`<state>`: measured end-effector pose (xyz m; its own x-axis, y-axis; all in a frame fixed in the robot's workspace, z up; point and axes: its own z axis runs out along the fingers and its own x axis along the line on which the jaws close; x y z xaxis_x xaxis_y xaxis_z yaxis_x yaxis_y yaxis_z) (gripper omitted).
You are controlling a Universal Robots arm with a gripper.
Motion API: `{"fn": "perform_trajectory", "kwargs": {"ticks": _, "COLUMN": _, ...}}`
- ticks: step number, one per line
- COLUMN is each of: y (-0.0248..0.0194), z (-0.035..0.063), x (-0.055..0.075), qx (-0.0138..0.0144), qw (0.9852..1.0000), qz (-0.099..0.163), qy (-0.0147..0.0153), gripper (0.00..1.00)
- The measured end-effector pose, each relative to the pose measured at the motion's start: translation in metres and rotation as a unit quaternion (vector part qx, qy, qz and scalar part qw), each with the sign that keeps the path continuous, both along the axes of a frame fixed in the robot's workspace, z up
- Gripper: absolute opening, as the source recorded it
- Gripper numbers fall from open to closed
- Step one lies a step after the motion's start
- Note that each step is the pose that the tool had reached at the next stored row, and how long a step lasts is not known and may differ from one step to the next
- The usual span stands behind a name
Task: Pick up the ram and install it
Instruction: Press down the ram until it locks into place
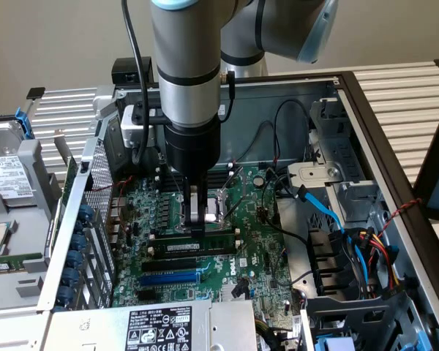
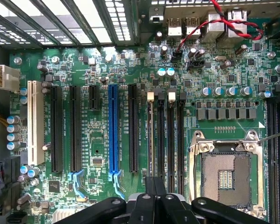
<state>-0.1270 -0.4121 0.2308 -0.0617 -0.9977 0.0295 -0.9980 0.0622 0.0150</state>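
I have the gripper (image 1: 198,219) closed, its fingertips down on the top edge of the ram (image 1: 197,238); the ram stands on edge in one of the long black slots (image 2: 170,135) directly under the gripper, beside the open processor socket (image 2: 225,175); whether it is fully seated I cannot tell. I judge the stick light and stiff but fragile: thin board, chips on its faces, so I would take hold only along its long top edge near the middle and press evenly, never twist. The surface is the green motherboard (image 1: 263,248) lying flat inside an open computer case (image 1: 395,183); the blue expansion slot (image 2: 113,128) sits further off to one side of the gripper. Room is tight; loose black and blue cables (image 1: 329,212) crowd the far side, and a drive cage (image 1: 14,197) stands inside the case.
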Motion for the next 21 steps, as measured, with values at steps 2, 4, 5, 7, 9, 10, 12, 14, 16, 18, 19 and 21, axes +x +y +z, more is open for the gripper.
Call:
{"fn": "perform_trajectory", "kwargs": {"ticks": 2, "y": 0.0, "z": -0.0001, "x": 0.0, "qx": -0.0001, "qw": 1.0, "qz": 0.0, "qy": 0.0001, "gripper": 0.11}}
{"fn": "perform_trajectory", "kwargs": {"ticks": 4, "y": 0.0, "z": -0.0001, "x": 0.0, "qx": -0.0001, "qw": 1.0, "qz": 0.0, "qy": 0.0001, "gripper": 0.11}}
{"fn": "perform_trajectory", "kwargs": {"ticks": 5, "y": 0.0, "z": -0.0002, "x": 0.0, "qx": -0.0001, "qw": 1.0, "qz": 0.0, "qy": 0.0, "gripper": 0.11}}
{"fn": "perform_trajectory", "kwargs": {"ticks": 7, "y": 0.0, "z": -0.0002, "x": 0.0, "qx": 0.0, "qw": 1.0, "qz": 0.0, "qy": 0.0, "gripper": 0.11}}
{"fn": "perform_trajectory", "kwargs": {"ticks": 9, "y": 0.0, "z": -0.0002, "x": 0.0, "qx": 0.0, "qw": 1.0, "qz": 0.0, "qy": 0.0, "gripper": 0.11}}
{"fn": "perform_trajectory", "kwargs": {"ticks": 10, "y": 0.0, "z": -0.0002, "x": 0.0, "qx": 0.0, "qw": 1.0, "qz": 0.0, "qy": 0.0, "gripper": 0.11}}
{"fn": "perform_trajectory", "kwargs": {"ticks": 12, "y": 0.0, "z": -0.0002, "x": 0.0, "qx": 0.0, "qw": 1.0, "qz": 0.0, "qy": 0.0001, "gripper": 0.11}}
{"fn": "perform_trajectory", "kwargs": {"ticks": 14, "y": 0.0, "z": -0.0002, "x": 0.0, "qx": 0.0, "qw": 1.0, "qz": 0.0, "qy": 0.0, "gripper": 0.11}}
{"fn": "perform_trajectory", "kwargs": {"ticks": 16, "y": -0.0003, "z": -0.0003, "x": 0.0, "qx": 0.0, "qw": 1.0, "qz": 0.0, "qy": 0.0, "gripper": 0.11}}
{"fn": "perform_trajectory", "kwargs": {"ticks": 18, "y": -0.0008, "z": -0.0002, "x": 0.0, "qx": 0.0, "qw": 1.0, "qz": 0.0, "qy": 0.0, "gripper": 0.11}}
{"fn": "perform_trajectory", "kwargs": {"ticks": 19, "y": -0.0008, "z": -0.0002, "x": 0.0, "qx": 0.0, "qw": 1.0, "qz": 0.0, "qy": 0.0, "gripper": 0.11}}
{"fn": "perform_trajectory", "kwargs": {"ticks": 21, "y": -0.0008, "z": -0.0002, "x": 0.0, "qx": 0.0, "qw": 1.0, "qz": 0.0, "qy": 0.0, "gripper": 0.11}}
